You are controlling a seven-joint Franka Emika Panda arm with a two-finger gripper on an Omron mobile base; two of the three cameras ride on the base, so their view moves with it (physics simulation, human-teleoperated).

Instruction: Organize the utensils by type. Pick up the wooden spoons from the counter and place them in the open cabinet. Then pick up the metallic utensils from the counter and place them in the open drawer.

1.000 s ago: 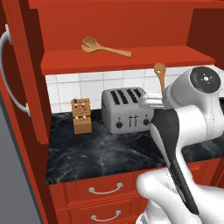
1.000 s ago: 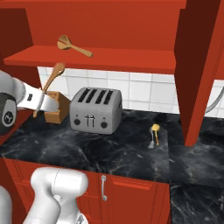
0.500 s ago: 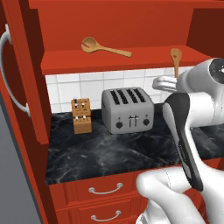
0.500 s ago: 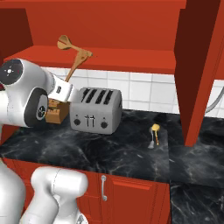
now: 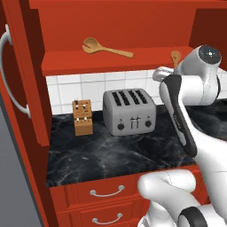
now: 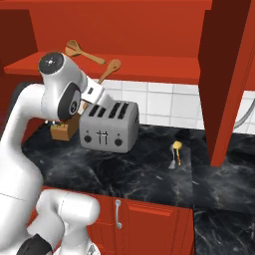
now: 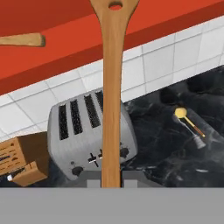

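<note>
Status: spoon no. 1 lies on the cabinet shelf. Your hand is pinching spoon no. 2 by its handle, raised near shelf level (not yet set down). Gold-tinted utensil remains on the worktop; metal items pending.

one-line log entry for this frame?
fingers: shut on second wooden spoon | near cabinet shelf | first wooden spoon: shelved | gold utensil: on counter
</note>
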